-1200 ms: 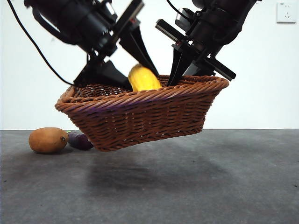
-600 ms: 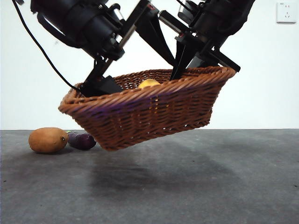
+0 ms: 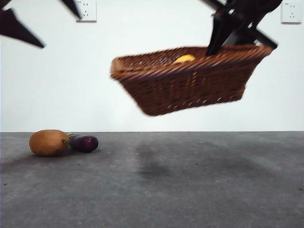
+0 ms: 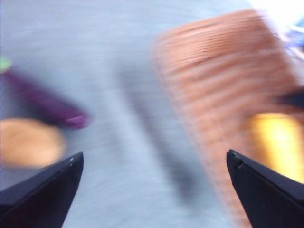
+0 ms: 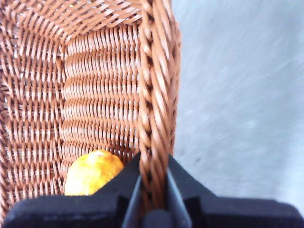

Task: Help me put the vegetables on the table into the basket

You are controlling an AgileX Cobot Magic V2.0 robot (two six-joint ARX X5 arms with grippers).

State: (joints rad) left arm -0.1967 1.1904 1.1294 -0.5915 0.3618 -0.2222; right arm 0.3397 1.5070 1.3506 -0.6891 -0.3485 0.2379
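The brown wicker basket (image 3: 190,85) hangs tilted in the air at the upper right. My right gripper (image 3: 212,46) is shut on its braided rim (image 5: 153,118). The yellow corn (image 3: 184,58) lies inside the basket, close to the held rim (image 5: 92,173). My left gripper (image 3: 61,32) is open and empty, high at the upper left and away from the basket (image 4: 223,95). On the table (image 3: 190,190), at the far left, the brown-orange potato (image 3: 49,142) lies beside the dark-purple eggplant (image 3: 85,143). The blurred left wrist view shows both, potato (image 4: 28,142) and eggplant (image 4: 45,102).
Two wall sockets (image 3: 87,10) (image 3: 290,12) sit on the white wall behind. The basket casts a faint shadow (image 3: 152,166) on the grey table below it.
The corn dropped from the left gripper into the basket. The left arm pulled away up and to the left. The right gripper carried the basket higher and to the right.
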